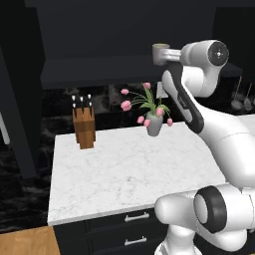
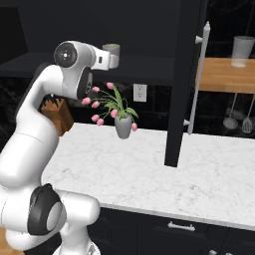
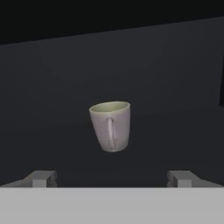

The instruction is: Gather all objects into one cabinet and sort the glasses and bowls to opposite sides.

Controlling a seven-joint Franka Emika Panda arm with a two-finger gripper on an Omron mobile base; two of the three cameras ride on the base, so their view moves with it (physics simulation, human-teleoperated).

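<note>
Mug [image 3: 111, 126]: handle facing the camera — surroundings too dark to make out.
Fingers [image 3: 112, 178]: standing wide apart, gripping nothing.
Worktop [image 1: 129, 169]: carrying tulip vase [image 1: 154, 125], knife block [image 1: 83, 127].

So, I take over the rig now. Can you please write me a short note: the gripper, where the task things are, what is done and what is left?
Gripper: open, holding nothing, raised and pointing into the dark cabinet.
Grey-beige mug: upright in front of the fingertips, apart from them, handle turned toward the hand. In the base views it sits up at cabinet level, beside the arm's end.
Cabinet door: open, white bar handle facing out.
Done: this mug appears to be placed, judging by the open, free jaws.
Left: from here I cannot locate the orange mugs or the bowl; find them, then sort sides.
</note>
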